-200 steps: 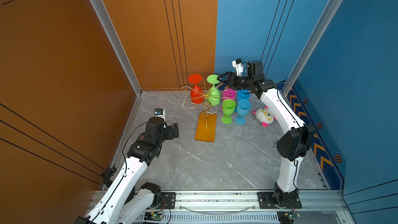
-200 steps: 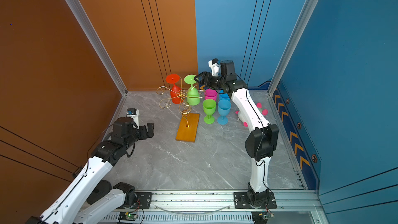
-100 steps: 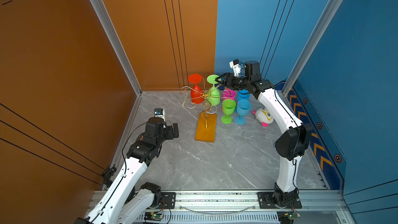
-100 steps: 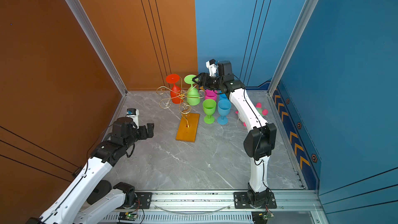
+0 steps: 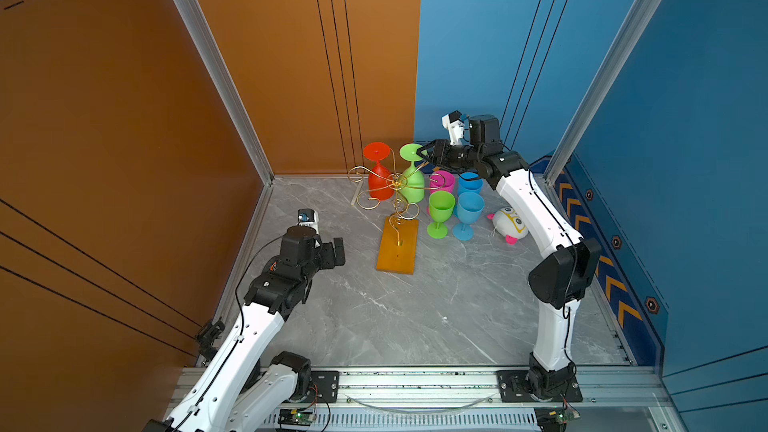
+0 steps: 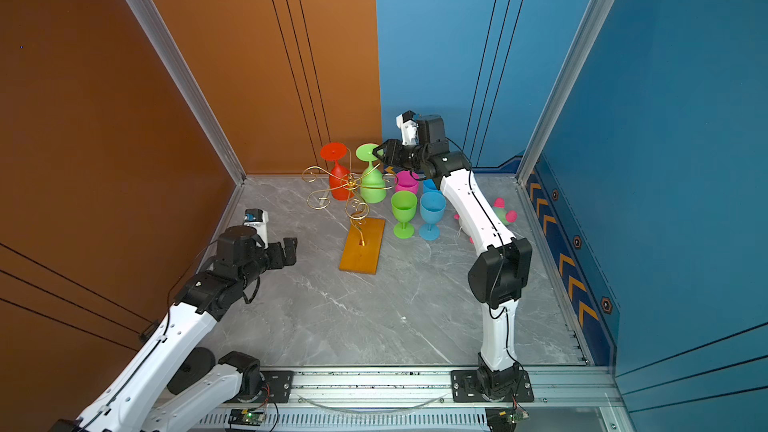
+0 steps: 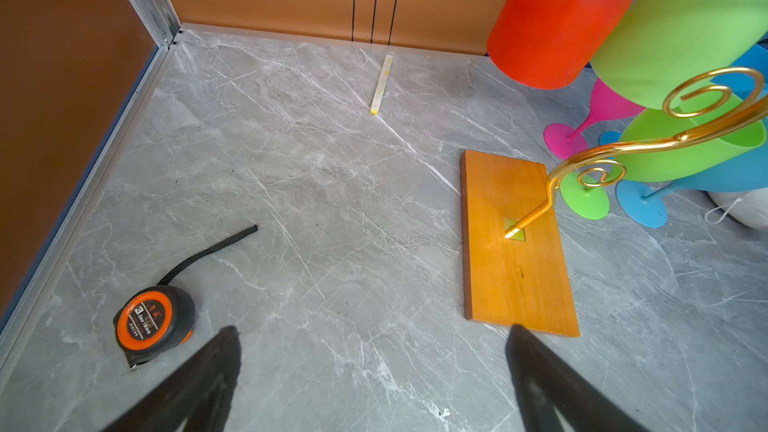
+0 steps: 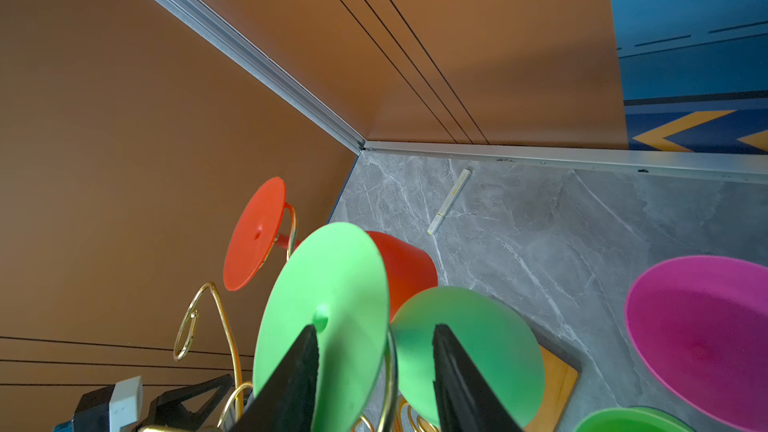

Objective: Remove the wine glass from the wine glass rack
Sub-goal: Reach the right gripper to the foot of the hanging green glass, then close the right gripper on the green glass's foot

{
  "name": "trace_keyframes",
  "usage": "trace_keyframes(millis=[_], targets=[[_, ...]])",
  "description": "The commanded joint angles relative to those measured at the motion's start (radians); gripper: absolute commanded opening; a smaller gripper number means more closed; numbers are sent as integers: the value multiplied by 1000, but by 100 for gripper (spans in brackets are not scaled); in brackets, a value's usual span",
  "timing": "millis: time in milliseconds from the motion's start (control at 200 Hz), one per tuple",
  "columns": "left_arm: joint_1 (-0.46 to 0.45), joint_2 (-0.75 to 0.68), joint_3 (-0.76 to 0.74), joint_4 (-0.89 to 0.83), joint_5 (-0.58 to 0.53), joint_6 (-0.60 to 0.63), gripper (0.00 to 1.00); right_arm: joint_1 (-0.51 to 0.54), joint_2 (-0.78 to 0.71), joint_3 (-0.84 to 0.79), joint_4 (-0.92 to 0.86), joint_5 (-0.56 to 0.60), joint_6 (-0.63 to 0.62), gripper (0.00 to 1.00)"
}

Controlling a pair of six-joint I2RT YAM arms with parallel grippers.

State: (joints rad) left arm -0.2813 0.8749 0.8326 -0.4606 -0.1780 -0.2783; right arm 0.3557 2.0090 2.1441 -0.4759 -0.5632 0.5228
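Observation:
The wine glass rack [image 5: 397, 179] [image 6: 351, 180], gold wire on an orange-brown wooden base [image 7: 515, 243], stands at the back. A green wine glass [image 5: 413, 189] [image 6: 372, 191] and a red wine glass [image 5: 380, 184] [image 6: 340, 189] hang upside down on it. My right gripper [image 5: 424, 154] [image 6: 379, 151] [image 8: 374, 328] is at the green glass's foot disc [image 8: 328, 297]. Its jaws straddle the disc and a wire arm, with a gap still showing on the bowl side. My left gripper [image 5: 338, 249] [image 6: 291, 247] [image 7: 372, 328] hovers open and empty over the floor, left of the base.
Upright glasses stand right of the rack: green [image 5: 440, 205], blue [image 5: 468, 207], magenta [image 5: 442, 180] and another blue [image 5: 469, 182]. A white plush toy [image 5: 509, 222] lies further right. A tape measure [image 7: 151, 322] and a white pen [image 7: 381, 85] lie on the floor.
My right gripper has barely moved at the green glass's foot and its jaws have narrowed. The left arm has not moved.

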Motion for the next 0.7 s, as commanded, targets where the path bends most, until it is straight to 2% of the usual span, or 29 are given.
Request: trace_keyframes(millis=[0, 230, 591, 696], targets=[[11, -14, -3, 13, 13, 5, 100, 10, -9, 26, -52, 57, -51, 42], [10, -14, -4, 12, 13, 7, 99, 12, -10, 34, -52, 52, -55, 30], [10, -12, -3, 13, 16, 7, 99, 14, -19, 49, -61, 68, -76, 19], [10, -10, -2, 13, 17, 7, 99, 14, -21, 57, -76, 78, -90, 18]])
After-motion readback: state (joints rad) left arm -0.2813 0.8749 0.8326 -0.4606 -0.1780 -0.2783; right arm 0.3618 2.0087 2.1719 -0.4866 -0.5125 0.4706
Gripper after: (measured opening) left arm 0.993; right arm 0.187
